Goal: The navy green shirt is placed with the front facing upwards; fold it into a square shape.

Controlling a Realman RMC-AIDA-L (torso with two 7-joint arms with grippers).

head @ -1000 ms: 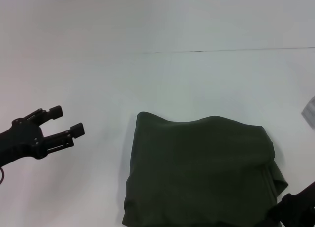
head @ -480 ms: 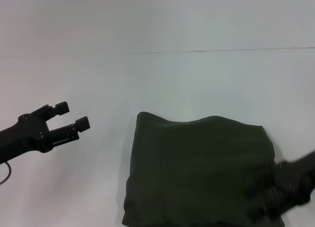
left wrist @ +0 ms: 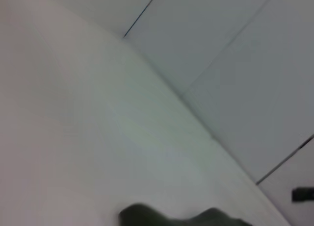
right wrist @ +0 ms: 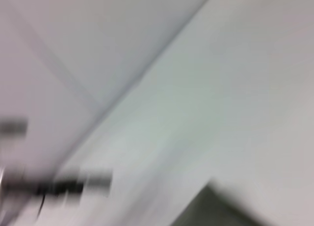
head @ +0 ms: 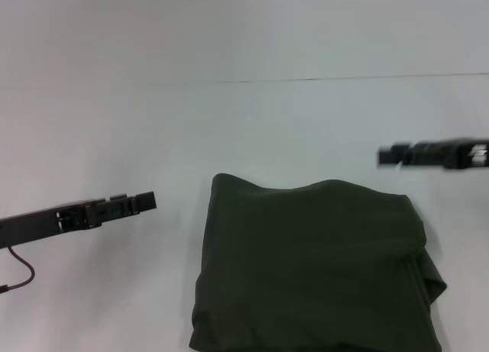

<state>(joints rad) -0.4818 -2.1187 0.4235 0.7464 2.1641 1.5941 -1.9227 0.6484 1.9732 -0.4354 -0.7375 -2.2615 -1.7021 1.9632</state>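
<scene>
The shirt (head: 313,268) lies folded into a near square on the white desk (head: 229,123), between both arms. Left end effector (head: 141,202) and right end effector (head: 391,156) hover clear, holding nothing; left fingers spread open, right finger spread, cannot tell. Best retreat high, snagging no edge.

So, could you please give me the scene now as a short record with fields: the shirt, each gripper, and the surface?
shirt: the navy green shirt lies folded into a rough square, plain side up, no lettering showing
shirt edges: right side bulges a little, with a loose fold
left gripper: raised beside the shirt's left edge, apart from it, holding nothing
right gripper: raised beyond the shirt's far right corner, apart from it, holding nothing
surface: white table
contact: neither gripper touches the shirt
</scene>
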